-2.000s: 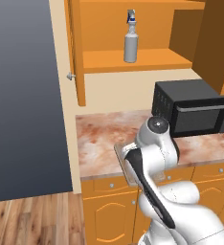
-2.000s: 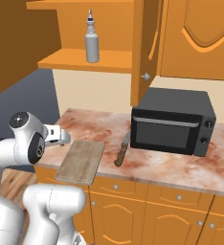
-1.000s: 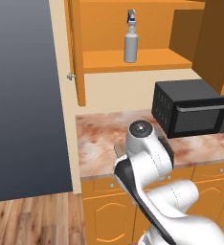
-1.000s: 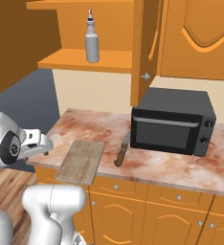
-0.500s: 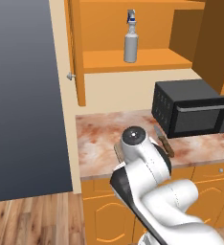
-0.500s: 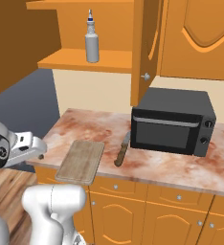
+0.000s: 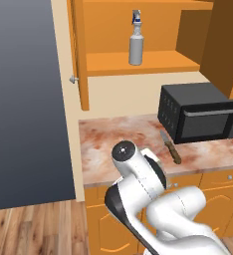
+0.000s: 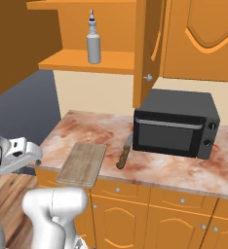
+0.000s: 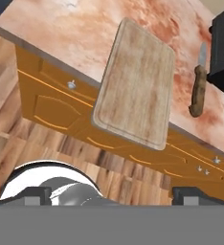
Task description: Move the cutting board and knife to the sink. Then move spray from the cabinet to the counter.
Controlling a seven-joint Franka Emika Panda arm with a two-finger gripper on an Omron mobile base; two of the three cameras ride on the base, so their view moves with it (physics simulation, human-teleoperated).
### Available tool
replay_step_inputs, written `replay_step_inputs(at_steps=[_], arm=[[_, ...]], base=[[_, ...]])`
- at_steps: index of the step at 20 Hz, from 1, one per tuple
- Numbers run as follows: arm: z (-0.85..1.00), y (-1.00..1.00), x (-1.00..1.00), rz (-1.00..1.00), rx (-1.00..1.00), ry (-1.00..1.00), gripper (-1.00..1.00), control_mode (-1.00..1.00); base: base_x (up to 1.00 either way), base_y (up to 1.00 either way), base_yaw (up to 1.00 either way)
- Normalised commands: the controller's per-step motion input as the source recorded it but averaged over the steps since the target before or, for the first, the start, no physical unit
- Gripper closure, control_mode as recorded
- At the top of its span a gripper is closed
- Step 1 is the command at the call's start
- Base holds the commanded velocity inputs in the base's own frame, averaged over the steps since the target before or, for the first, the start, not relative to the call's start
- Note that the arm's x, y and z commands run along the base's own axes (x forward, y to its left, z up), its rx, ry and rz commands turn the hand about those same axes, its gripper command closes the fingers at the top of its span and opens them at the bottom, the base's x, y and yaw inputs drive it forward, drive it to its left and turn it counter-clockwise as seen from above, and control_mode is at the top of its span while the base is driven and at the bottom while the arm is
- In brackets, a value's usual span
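Gripper (image 9: 111, 194): jaws wide apart, empty, out past the counter (image 8: 86, 131) edge. Cutting board (image 9: 135, 82): pale wood, rounded corners, overhanging counter's front edge. Knife (image 9: 197, 87): brown handle, grey blade, beside board, by microwave (image 8: 177, 124). Spray (image 8: 93, 38): grey bottle, cabinet (image 7: 138, 62) shelf.

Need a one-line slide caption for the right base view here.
Cutting board and knife lie side by side, apart, on the counter beside a black microwave; spray stands in the open cabinet.

Arm swung down and left, off counter (image 8: 82, 131); hand (image 9: 114, 195) faces cutting board (image 9: 138, 83).
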Motion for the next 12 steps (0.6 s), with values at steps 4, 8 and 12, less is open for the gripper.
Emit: replay_step_inputs(at_steps=[4, 8, 12], arm=[[-0.24, 0.07, 0.01, 0.00, -0.08, -0.01, -1.00, -1.00], [-0.18, 0.01, 0.04, -0.05, -0.05, 0.00, -1.00, -1.00], [-0.18, 0.00, 0.12, -0.10, -0.11, 0.00, -1.00, -1.00]], base=[[0.00, 0.00, 0.00], [0.00, 0.00, 0.00], [0.00, 0.00, 0.00]])
